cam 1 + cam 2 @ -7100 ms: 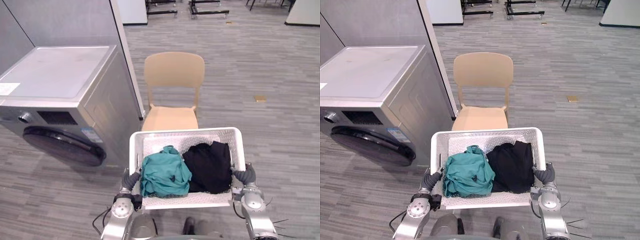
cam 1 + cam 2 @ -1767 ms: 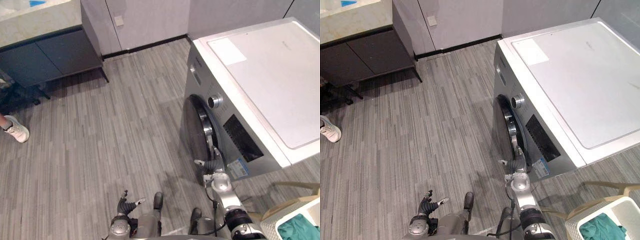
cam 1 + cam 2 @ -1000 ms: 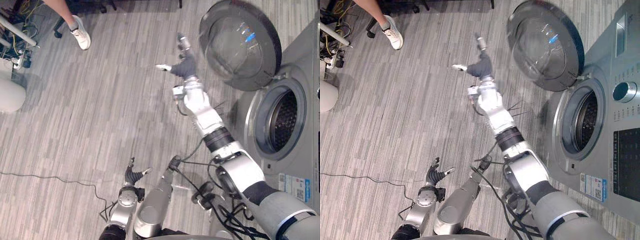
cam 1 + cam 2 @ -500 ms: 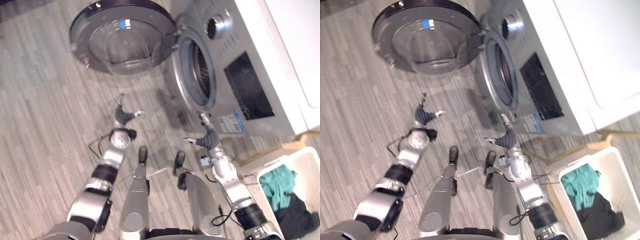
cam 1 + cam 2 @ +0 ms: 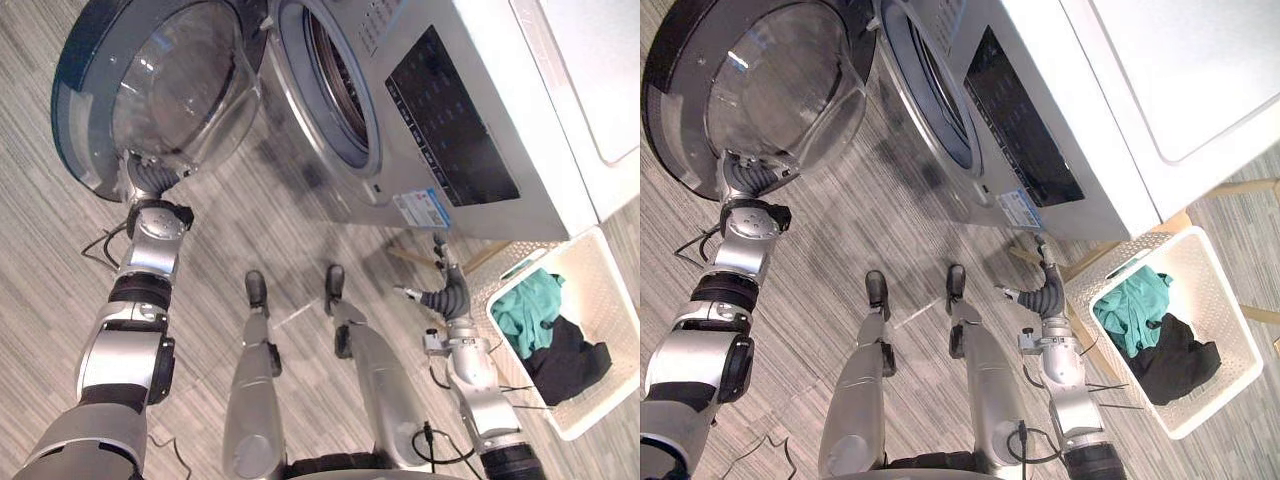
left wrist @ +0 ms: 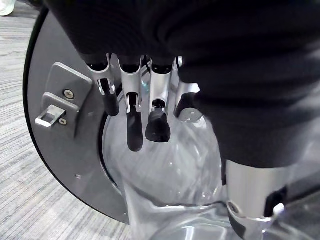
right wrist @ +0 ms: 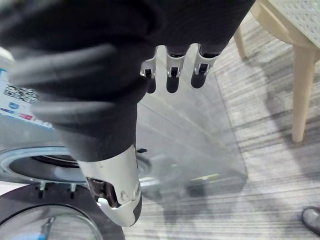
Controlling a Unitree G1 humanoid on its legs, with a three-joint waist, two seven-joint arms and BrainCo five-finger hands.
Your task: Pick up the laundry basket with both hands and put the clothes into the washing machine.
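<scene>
While the clothes (image 5: pixel 530 305) lie in the laundry basket (image 5: pixel 1220 290), we hold nothing.
Our left hand (image 5: pixel 150 182), fingers loose, sits at the open door's (image 5: pixel 150 90) bottom rim on the washing machine (image 5: pixel 470 110). Our right hand (image 5: pixel 447 297), fingers spread, hangs near the basket's edge, not touching. Bare floor (image 5: pixel 220 240) lies between our hands.

A grey floor (image 5: pixel 45 270) of narrow streaked planks covers the left side and lower edge of the head views, its lines running slantwise across the frame. It may be vinyl or low carpet; the surface is hard to judge. At the right edge of the right wrist view, a pale beige chair (image 7: pixel 299 90) stands on it, one leg upright, with a soft shadow beneath under even, diffuse light.
</scene>
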